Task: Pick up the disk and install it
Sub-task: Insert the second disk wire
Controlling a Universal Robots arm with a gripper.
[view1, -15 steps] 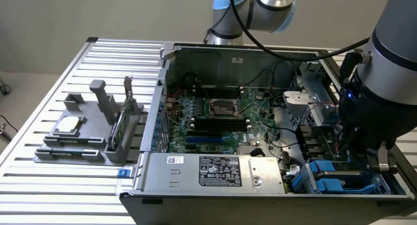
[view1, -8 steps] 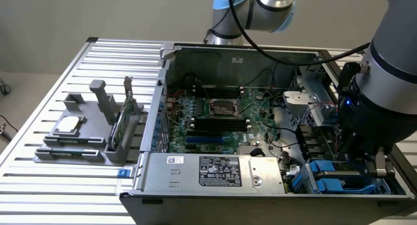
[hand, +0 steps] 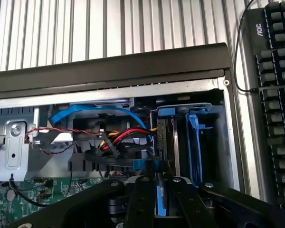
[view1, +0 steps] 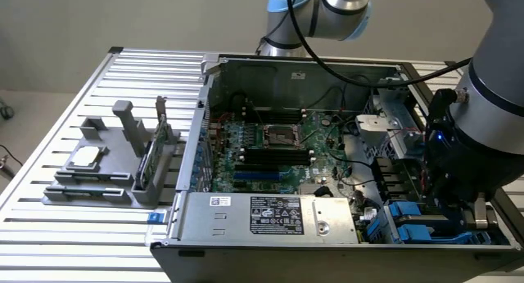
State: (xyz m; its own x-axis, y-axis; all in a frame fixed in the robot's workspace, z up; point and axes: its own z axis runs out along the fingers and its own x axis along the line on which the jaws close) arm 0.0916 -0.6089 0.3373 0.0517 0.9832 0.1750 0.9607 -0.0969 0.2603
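The robot arm (view1: 491,68) is built of smooth grey cylindrical links, with light-blue caps at the joint (view1: 286,2) seen near the top of the exterior view and a silver metal segment beside it. A thin black cable (view1: 327,62) loops down from that upper joint and runs across to the black wrist housing (view1: 454,154), where a small blue light glows. The black metal gripper (hand: 157,199) shows angled matte linkage bars with round silver screw heads at their pivots.

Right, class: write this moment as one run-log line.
gripper: shut on disk | place: over drive bay | computer case: open
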